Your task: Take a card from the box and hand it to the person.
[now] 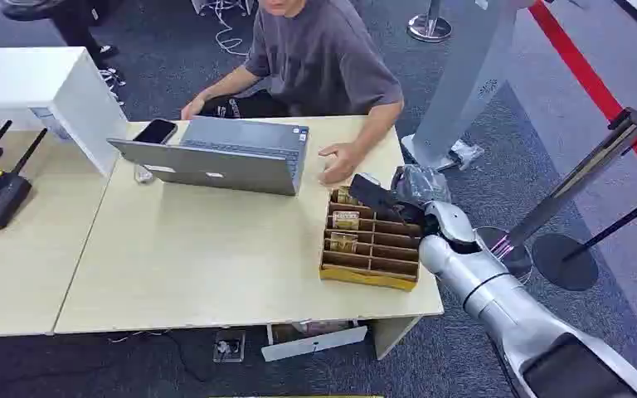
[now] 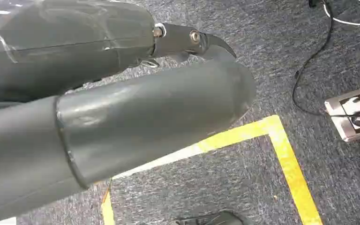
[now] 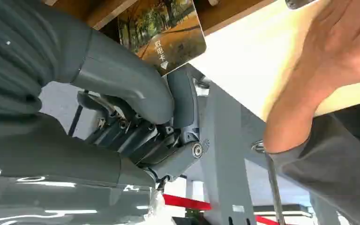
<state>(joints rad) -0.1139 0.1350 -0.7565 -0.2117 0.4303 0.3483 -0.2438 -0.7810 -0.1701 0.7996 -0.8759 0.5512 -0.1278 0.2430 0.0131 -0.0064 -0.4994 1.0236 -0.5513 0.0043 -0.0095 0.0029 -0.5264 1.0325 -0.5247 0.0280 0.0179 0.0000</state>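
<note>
Right hand (image 3: 168, 108) is at the far end of the box (image 1: 371, 240), thumb and a finger pinching a card (image 3: 161, 33) by its lower edge; the card shows an autumn tree picture and stands just above the box's slots. The person's hand (image 1: 340, 162) rests flat on the desk (image 1: 199, 265) just beyond the box, beside the laptop (image 1: 216, 157). Left hand (image 2: 122, 108) hangs over carpet and yellow floor tape (image 2: 286, 159), holding nothing, fingers spread apart from the thumb.
</note>
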